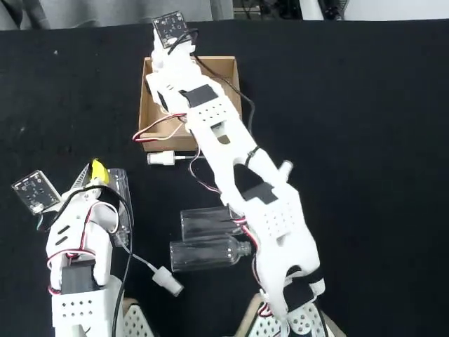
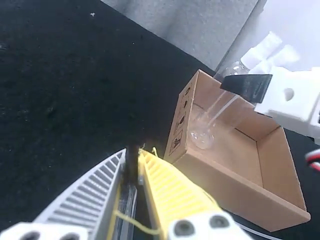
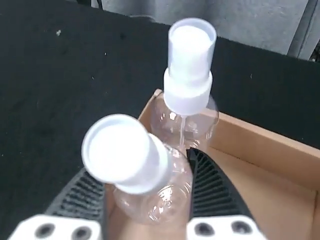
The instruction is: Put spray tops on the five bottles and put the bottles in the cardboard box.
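Robotics laboratory test bench. The counter point(image 1: 365, 105) is draped in plain black cloth, with a grey curtain point(image 1: 105, 12) hung along its far edge as a backdrop. Two small white arms, the left arm point(image 1: 77, 260) and the right arm point(image 1: 238, 168), are built of printed plastic shells with red and black wires point(image 1: 158, 130) running exposed. Each carries a bare circuit board point(image 1: 170, 28) at the wrist. The left claw point(image 2: 134, 152) is ribbed printed plastic, half yellow, half grey.
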